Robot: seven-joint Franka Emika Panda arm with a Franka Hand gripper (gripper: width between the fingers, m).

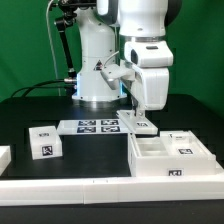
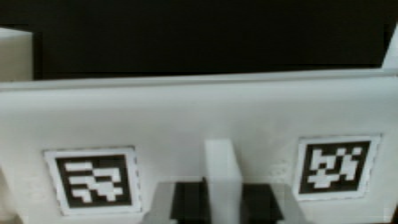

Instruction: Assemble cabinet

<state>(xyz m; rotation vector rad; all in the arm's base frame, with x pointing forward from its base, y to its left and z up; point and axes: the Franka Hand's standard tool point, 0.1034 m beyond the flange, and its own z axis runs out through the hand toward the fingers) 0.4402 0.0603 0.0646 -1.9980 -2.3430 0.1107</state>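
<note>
One white arm point(image 1: 140, 40) hangs over the table, wrist vertical, its gripper point(image 1: 139, 113) pointing straight down at a flat tagged panel point(image 1: 141, 125) just beside the marker board point(image 1: 92, 126). I read the fingers as pressed nearly together; they nip the panel's thin white edge. The cabinet frame point(image 1: 172, 158) sits at the exterior view's right, and a drawer box point(image 1: 45, 142) lies well apart at its left.

The cabinet panel point(image 2: 196, 120) pinched between the fingers point(image 2: 185, 205) looks like smooth, matt white plastic with flat-printed black-and-white marker squares, the fingers themselves are dull black, and the table point(image 1: 30, 110) beneath the fingers is an even matt black.
</note>
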